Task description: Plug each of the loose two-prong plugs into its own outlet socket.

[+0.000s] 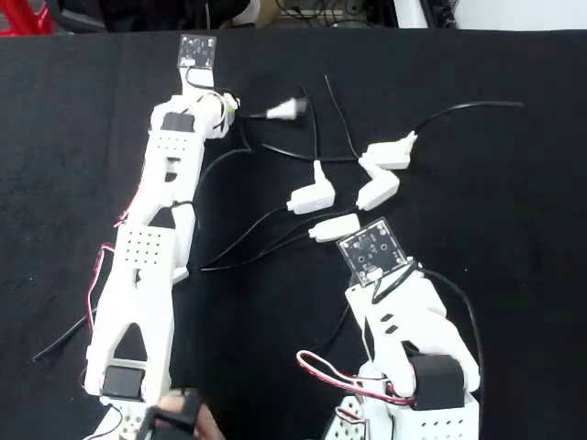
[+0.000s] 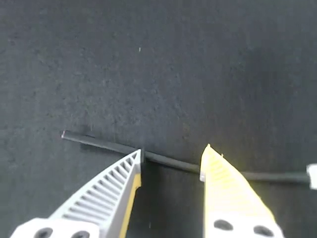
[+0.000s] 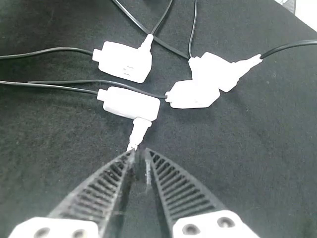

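Observation:
My left gripper (image 2: 171, 157) is open at the table's far left, a black cord (image 2: 168, 161) running crosswise past both its fingertips. That cord ends in a white plug (image 1: 286, 110) just right of the left gripper (image 1: 227, 107). Several white plug and socket bodies lie mid-table: a slotted socket (image 3: 124, 60), a plug (image 3: 130, 103) with a white stem, and two pieces (image 3: 210, 79) touching each other. The right gripper (image 3: 139, 155) is shut to a thin slit, with its tips at the end of that plug's stem (image 3: 137, 133).
Black cords (image 1: 243, 240) trail left and toward the back from the white pieces. Red and white arm wires (image 1: 339, 374) hang near both arm bases. A hand's fingertips (image 1: 206, 423) show at the front edge by the left arm's base.

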